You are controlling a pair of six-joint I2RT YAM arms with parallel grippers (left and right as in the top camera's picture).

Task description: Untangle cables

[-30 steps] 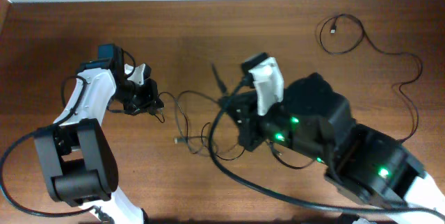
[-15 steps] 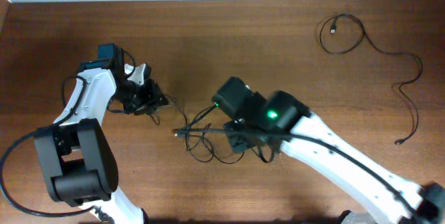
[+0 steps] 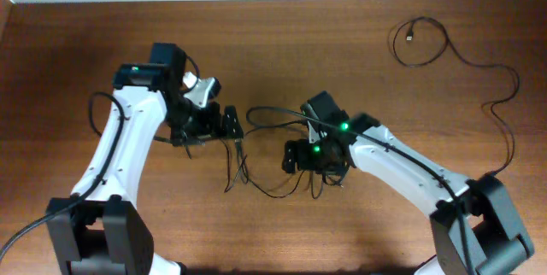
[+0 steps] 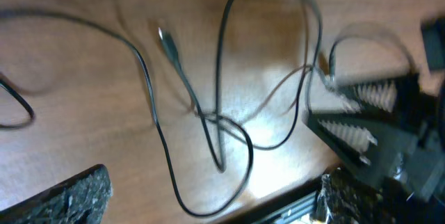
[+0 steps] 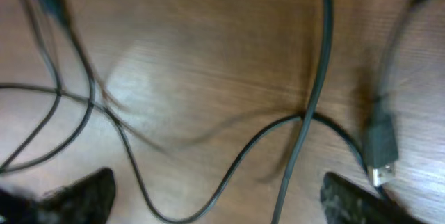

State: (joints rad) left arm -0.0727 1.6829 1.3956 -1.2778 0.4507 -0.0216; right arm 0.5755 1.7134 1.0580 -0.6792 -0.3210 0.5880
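Wide brown wood-grain table (image 3: 342, 36), bare along the far edge and at front centre. Near mid-table, between both arms: thin black cables (image 3: 248, 177) looped in a loose knot. Well apart, toward the far right corner, one separate cable (image 3: 479, 66) trailing to the right edge. Just above the knot, left gripper (image 3: 229, 125), fingers spread wide, empty. Beside it, right gripper (image 3: 292, 157), likewise parted, holding nothing. Only from the left wrist: blurred crossing loops and ribbed pads (image 4: 348, 132) opposite. From both wrists: small black plug (image 5: 381, 144), silver-tipped.
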